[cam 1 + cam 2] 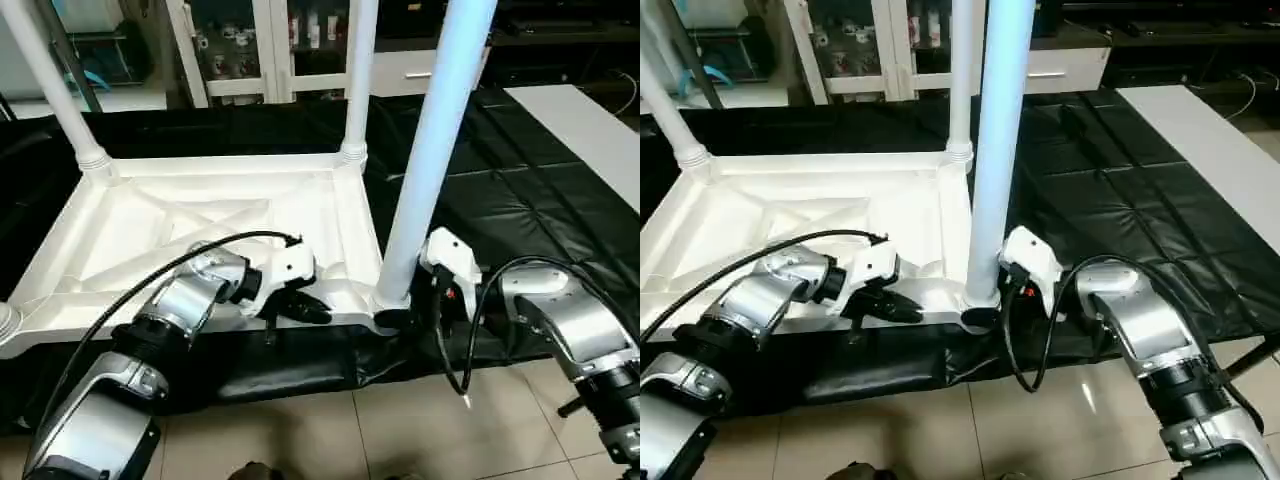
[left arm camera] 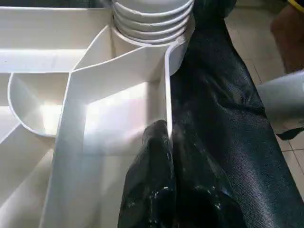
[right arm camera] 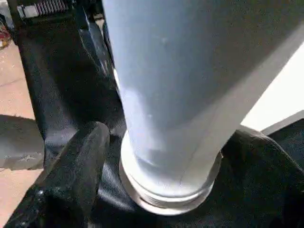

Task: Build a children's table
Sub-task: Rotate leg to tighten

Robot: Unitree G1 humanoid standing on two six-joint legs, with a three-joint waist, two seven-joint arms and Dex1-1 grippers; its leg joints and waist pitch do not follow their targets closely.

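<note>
Right gripper [image 1: 425,300] stands wide open around the base of the near leg [image 1: 430,150], which is upright in the corner socket of the upturned tabletop [image 1: 130,230]. Left gripper [image 1: 308,308], pinched shut, holds the tabletop's near rim. Seating this leg looks like the step in hand; next, the right gripper should close on it and press or twist it home.

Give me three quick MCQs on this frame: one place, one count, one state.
1. Where does the left gripper sit?
A. over the tabletop's near rim
B. on the floor
C. on the far leg

2. How many legs stand in the tabletop here?
A. one
B. three
C. five

3. The right gripper at the near leg is:
A. open
B. shut on the leg
C. holding a cable

A: its shut fingers lie at the near rim.
B: three legs rise from corners.
A: its fingers stand apart beside the leg's base.
</note>
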